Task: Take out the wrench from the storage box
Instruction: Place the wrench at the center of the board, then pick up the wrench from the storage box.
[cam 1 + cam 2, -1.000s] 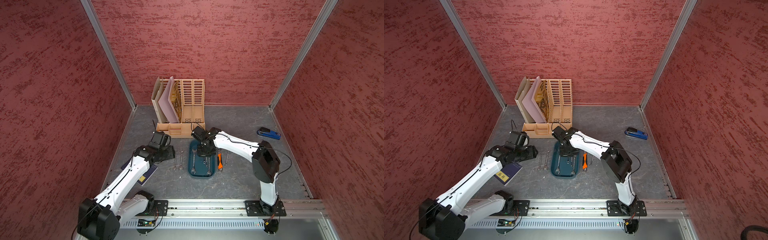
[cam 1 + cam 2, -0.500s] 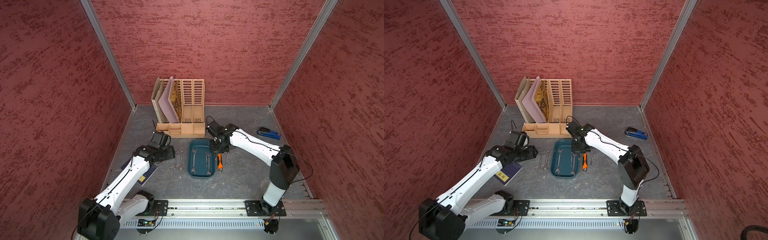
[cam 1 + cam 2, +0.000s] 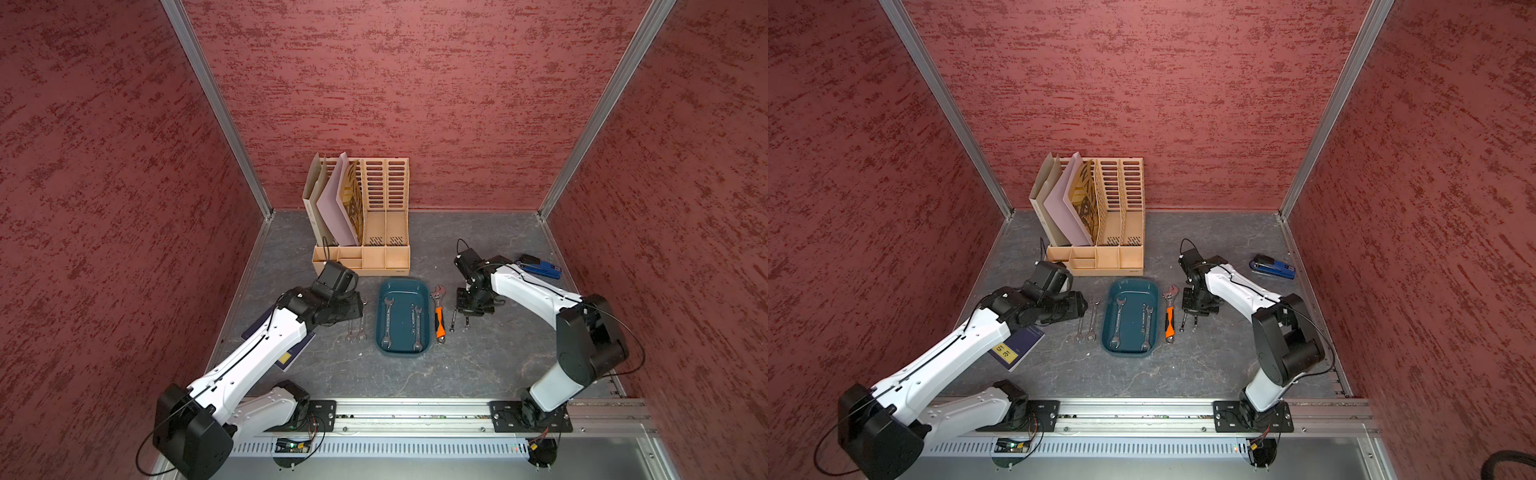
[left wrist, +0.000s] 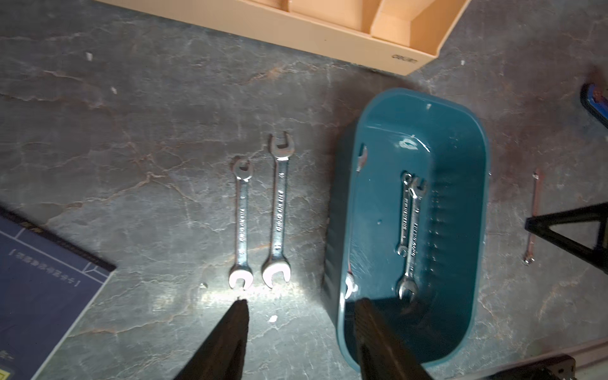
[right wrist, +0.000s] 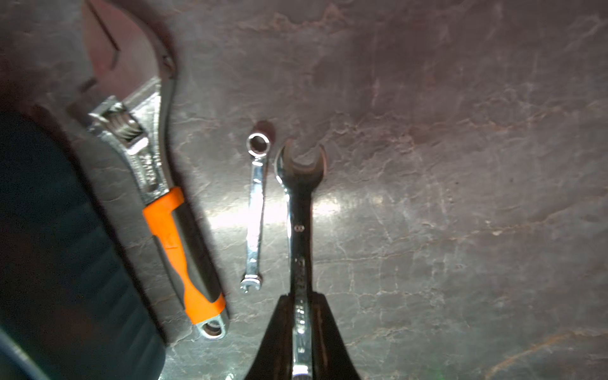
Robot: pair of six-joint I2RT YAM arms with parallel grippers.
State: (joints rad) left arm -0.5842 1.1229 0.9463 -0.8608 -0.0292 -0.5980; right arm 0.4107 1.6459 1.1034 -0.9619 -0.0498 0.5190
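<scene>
Right fingers [image 5: 279, 329] clamped tight on wrench [image 5: 299, 204], low over the surface [image 3: 457, 365] between storage box [image 3: 403, 286] and right edge, just beside small spanner [image 5: 256, 210]; left fingers [image 4: 230, 329] half parted, empty, near the box's left wall

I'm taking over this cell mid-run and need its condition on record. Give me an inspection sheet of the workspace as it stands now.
Surface: grey marbled tabletop, a few pale specks.
Job's things: teal storage box holds at least two open-end wrenches; the held wrench is outside it.
Clutter: orange-handled adjustable wrench, small combination wrench, wrench pair beside the box, beige file organizer, blue stapler, dark blue booklet.
Grippers: right gripper shut on the held wrench; left gripper open, empty, near the wrench pair.
Cables: black cables loop off both arms; a thick cable lies outside the frame.
Surroundings: red textured walls, aluminium rail.
</scene>
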